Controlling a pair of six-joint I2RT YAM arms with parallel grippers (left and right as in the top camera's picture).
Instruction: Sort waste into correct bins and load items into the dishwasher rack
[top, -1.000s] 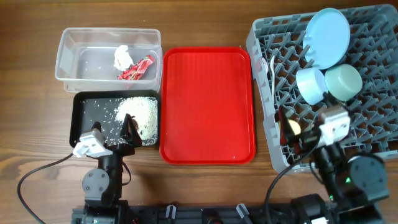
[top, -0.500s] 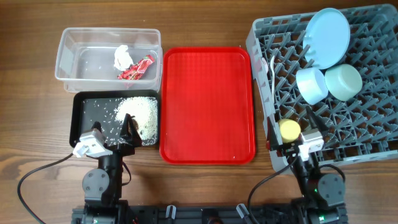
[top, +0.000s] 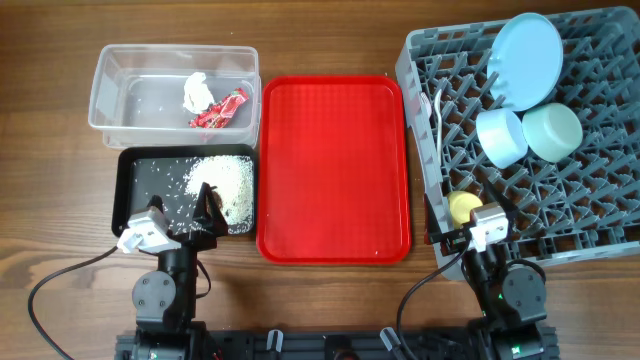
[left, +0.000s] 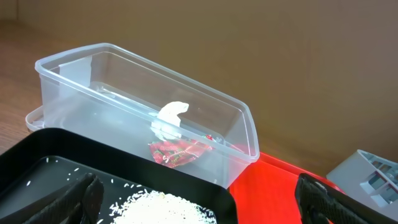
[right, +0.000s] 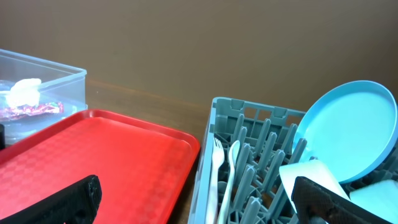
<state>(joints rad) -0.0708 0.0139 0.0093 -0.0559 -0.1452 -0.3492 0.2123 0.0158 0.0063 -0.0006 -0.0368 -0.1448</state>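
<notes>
The clear tub (top: 110, 100) holds the white tissue (top: 196, 92) and red wrapper (top: 222, 110). The black tray (top: 140, 180) holds white rice (top: 228, 180). The grey rack (top: 600, 210) holds the blue plate (top: 528, 60), blue bowl (top: 500, 137), green bowl (top: 553, 132), yellow cup (top: 459, 206), and the fork and spoon (top: 437, 110). My left gripper (top: 200, 215) is open and empty over the black tray's front edge (left: 199, 183). My right gripper (top: 465, 232) is open and empty at the rack's front left corner (right: 198, 185).
The flat red serving tray (top: 333, 170) lies bare between the bins and the rack. Wood table surrounds everything. Both arm bases sit at the table's front edge.
My right arm has drawn back from over the rack to its front left corner, leaving the yellow cup uncovered in the rack. The left arm has not moved.
</notes>
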